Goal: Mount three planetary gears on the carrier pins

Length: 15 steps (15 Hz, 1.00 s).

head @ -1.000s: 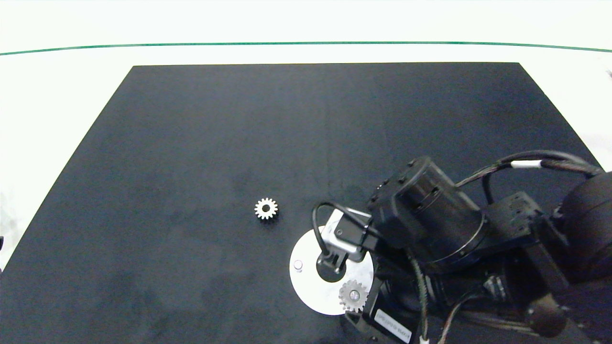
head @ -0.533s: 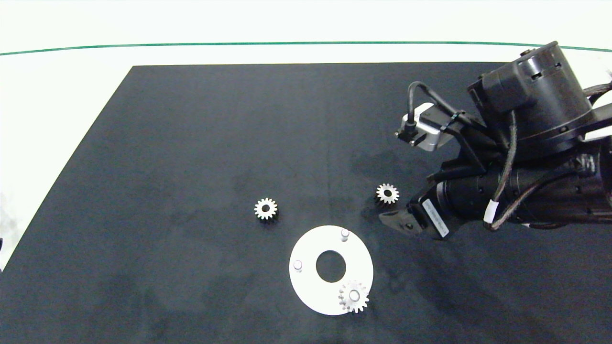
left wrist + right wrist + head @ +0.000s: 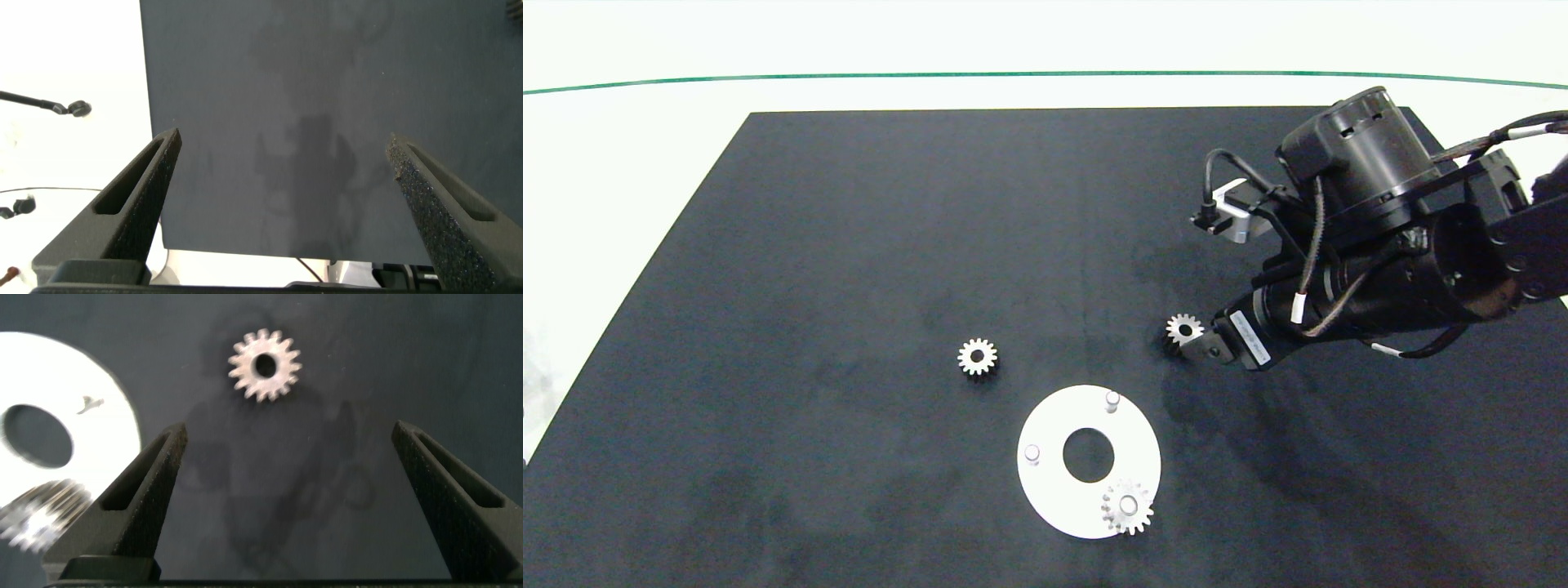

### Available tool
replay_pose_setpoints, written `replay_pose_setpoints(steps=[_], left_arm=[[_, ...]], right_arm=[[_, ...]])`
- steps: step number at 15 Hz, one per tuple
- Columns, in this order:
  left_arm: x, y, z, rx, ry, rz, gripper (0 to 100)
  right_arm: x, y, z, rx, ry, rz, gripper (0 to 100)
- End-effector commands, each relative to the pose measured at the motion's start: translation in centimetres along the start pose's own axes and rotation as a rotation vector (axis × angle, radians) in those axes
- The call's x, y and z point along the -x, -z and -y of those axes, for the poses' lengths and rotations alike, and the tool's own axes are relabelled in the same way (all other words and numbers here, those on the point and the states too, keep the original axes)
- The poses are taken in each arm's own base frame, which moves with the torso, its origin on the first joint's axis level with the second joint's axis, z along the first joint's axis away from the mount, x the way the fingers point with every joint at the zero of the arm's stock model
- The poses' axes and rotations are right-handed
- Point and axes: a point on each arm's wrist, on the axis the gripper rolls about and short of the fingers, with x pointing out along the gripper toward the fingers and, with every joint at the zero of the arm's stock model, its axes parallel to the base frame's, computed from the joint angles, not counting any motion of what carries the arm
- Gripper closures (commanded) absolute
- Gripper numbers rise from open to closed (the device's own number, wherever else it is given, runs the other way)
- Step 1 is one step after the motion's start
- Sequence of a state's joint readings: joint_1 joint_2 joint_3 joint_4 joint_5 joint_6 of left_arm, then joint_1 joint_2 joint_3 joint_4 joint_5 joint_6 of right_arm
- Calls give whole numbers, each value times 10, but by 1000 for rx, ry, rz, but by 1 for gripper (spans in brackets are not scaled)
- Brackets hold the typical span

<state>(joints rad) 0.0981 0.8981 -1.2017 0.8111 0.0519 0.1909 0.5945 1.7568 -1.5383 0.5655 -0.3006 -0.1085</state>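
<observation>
Dark worktop [image 3: 849,245]: my right pincer [image 3: 294,449], spread wide, sits just beside loose gear [image 3: 264,366], seemingly ahead of the tips.

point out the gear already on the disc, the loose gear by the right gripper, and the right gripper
gear on the disc [image 3: 1127,506], head view, its hub over the pin
loose gear [image 3: 1183,329], head view, beside its centre hole
right gripper [image 3: 298,478], right wrist view, the gap midway between its open fingers

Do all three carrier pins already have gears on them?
No: only one gear sits on the disc; two carrier pins stand bare.
</observation>
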Motion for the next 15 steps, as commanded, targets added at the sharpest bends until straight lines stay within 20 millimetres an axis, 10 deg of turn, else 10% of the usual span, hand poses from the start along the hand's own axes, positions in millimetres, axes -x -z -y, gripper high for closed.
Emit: replay_pose_setpoints(steps=[1,15], left_arm=[[0,0,0,0,-1,-5,0],[3,2,0,-1,-1,4,0]], right_arm=[[-28,-4,2,-8,17,-48,0],[-49,-14,-5,-77,-29,-23,10]])
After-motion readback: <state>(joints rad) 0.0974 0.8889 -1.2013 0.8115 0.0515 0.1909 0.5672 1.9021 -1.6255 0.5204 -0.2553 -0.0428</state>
